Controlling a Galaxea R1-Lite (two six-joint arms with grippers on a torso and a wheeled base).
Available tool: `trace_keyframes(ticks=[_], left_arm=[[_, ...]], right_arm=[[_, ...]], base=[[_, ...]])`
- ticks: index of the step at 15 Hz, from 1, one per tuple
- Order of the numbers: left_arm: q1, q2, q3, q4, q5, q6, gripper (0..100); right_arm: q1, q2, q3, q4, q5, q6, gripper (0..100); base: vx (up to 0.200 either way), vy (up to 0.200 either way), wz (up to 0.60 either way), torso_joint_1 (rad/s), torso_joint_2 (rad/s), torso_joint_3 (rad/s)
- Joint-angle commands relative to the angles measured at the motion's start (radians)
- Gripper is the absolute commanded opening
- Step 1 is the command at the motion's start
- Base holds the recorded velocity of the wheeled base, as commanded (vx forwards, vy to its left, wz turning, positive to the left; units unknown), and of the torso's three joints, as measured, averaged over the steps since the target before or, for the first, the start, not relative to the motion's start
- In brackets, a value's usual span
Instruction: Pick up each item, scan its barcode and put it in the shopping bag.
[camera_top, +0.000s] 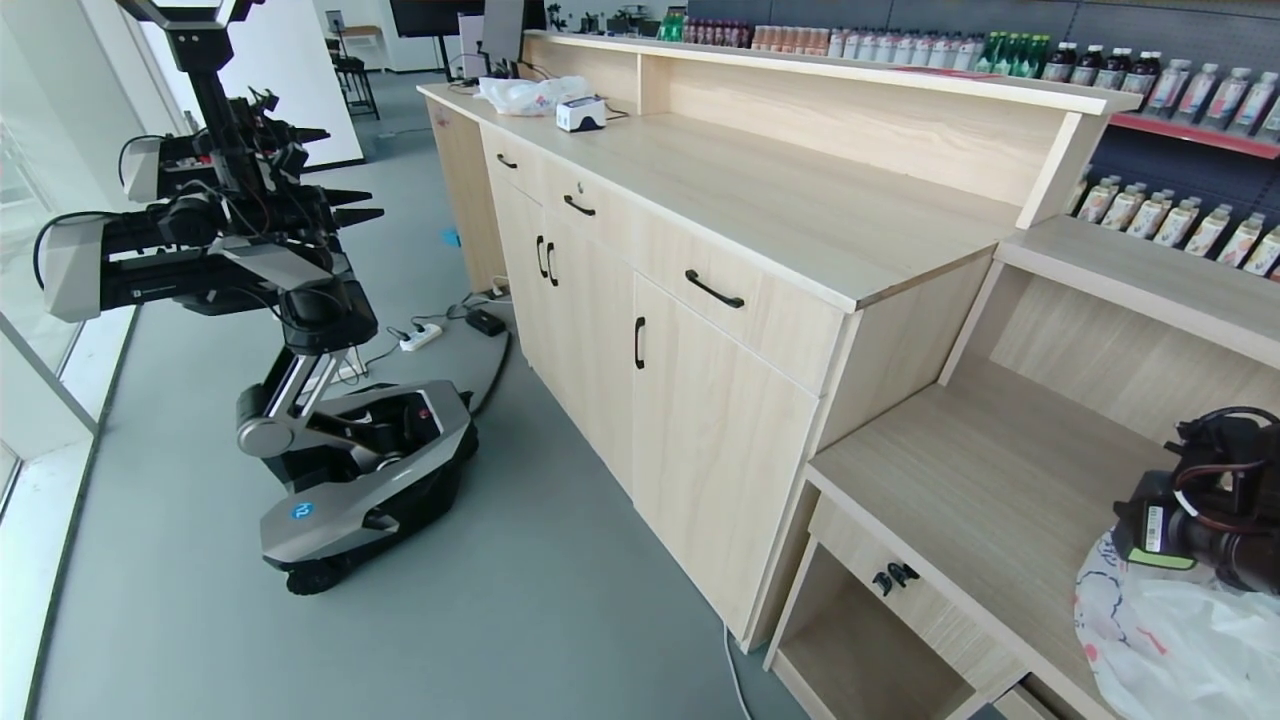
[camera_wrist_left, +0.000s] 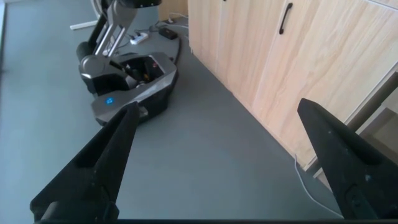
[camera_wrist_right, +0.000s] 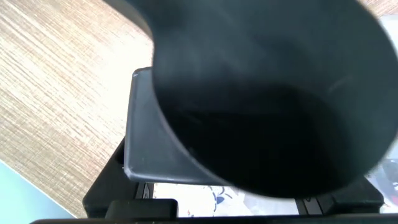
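Shopping bag (camera_top: 1170, 640) right under the right tool (camera_top: 1215, 545), left tool (camera_wrist_left: 217, 106) over floor (camera_wrist_left: 205, 155).
Left tool gapes wide, another robot's base (camera_wrist_left: 127, 78) just beyond it. Right tool touches the bag on the low tabletop (camera_top: 980, 470), but a dark round shape (camera_wrist_right: 267, 93) blocks its wrist camera: wide or narrow, cannot tell. Bag runs off the head view's edge, contents impossible to make out.

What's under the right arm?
The white shopping bag, lying on the low wooden counter. The right arm hides the bag's top, so its contents cannot be seen.
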Motion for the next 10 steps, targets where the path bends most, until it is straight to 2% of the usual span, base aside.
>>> trace_keyframes(ticks=[1,10], left_arm=[[0.0,0.0,0.0,0.0,0.0,0.0,100],[0.0,0.0,0.0,0.0,0.0,0.0,100]], right_arm=[[-0.002,0.038,0.0,-0.002,0.0,-0.003,0],[-0.065,-0.103,0.037,0.026,-0.003,-0.133,0]], base=[[0.0,0.0,0.0,0.0,0.0,0.0],[0.0,0.0,0.0,0.0,0.0,0.0]])
